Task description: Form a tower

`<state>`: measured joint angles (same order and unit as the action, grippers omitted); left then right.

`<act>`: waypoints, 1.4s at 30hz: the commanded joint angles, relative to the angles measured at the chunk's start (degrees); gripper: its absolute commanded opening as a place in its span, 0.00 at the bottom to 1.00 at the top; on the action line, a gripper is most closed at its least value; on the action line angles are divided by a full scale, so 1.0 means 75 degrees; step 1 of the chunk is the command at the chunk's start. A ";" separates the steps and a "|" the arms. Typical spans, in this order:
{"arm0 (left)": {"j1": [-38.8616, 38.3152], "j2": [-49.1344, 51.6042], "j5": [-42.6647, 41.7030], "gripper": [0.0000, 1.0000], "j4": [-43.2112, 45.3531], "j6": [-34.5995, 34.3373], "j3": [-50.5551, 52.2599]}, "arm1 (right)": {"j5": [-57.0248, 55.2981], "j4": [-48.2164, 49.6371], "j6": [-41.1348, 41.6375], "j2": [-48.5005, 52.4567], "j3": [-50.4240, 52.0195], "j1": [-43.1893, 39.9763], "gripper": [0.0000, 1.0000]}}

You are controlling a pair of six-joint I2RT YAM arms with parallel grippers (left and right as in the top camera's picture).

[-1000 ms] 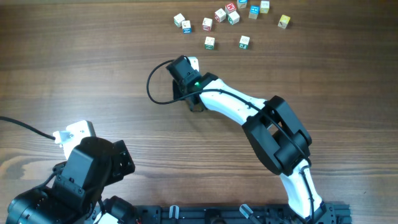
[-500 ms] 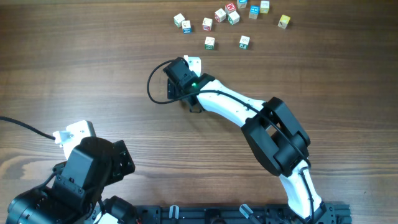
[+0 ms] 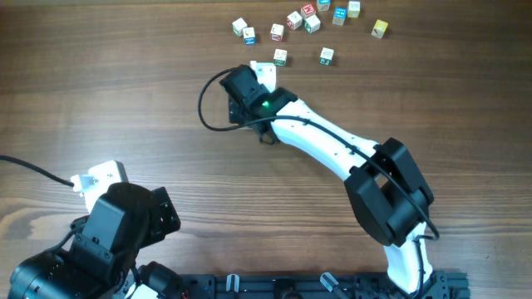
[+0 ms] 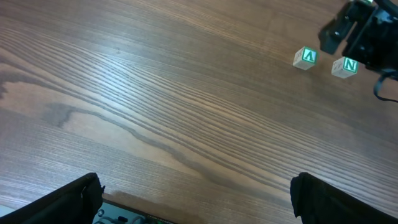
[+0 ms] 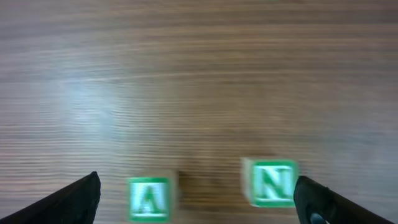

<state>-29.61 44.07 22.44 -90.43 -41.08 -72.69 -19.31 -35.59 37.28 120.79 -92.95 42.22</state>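
Reaching out over the wood-grain table point(image 5: 186, 74), the right tool point(image 5: 196, 180) is hovering with its two fingers spread wide and nothing between them. Two small whitish cubes with green letters are sitting just ahead of it, each alone on the table and apart from the other. The A cube point(image 5: 150, 199) is lying ahead and to the tool's left, the N cube point(image 5: 272, 182) ahead and to its right. No tower is standing anywhere in view. The right wrist view is coming through blurred, so finer detail cannot be read. The left tool point(image 4: 196, 180) is waiting well behind, its fingers likewise spread and empty.

Judging from this, the right tool is lining up to pick one cube. Neither cube is sitting on its centre line, so a sideways shift is looking necessary, until one cube alone is lying between the fingers and the other outside them. The fingers should be meeting two opposite flat faces squarely, closing gently, then lifting straight before setting the cube flush on its partner.

Compared with a second ago, the right tool is now standing farther forward, higher above the table, and its arm is stretching out longer. Both lettered cubes, the other loose cubes point(image 3: 295, 20) beyond the tool, and the left tool are showing no change.
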 commanded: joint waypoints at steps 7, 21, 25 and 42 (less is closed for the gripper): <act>0.0035 -0.0006 -0.0041 1.00 -0.0009 -0.0102 0.0012 | 0.1565 0.0455 -0.0233 0.0064 0.0557 -0.0970 0.93; 0.0035 -0.0006 -0.0041 1.00 -0.0006 -0.0102 0.0012 | 0.1376 -0.0312 -0.0134 0.0423 0.0557 -0.0941 0.45; 0.0035 -0.0006 -0.0041 1.00 -0.0006 -0.0102 0.0012 | 0.1376 -0.0297 -0.0140 0.0423 0.0557 -0.0938 0.43; 0.0035 -0.0006 -0.0041 1.00 -0.0009 -0.0102 0.0012 | 0.1865 -0.0656 -0.0166 -0.0781 -0.0073 -0.0755 0.13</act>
<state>-29.61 44.05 22.44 -90.43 -41.08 -72.69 -7.86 -40.71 36.10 119.33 -91.33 35.33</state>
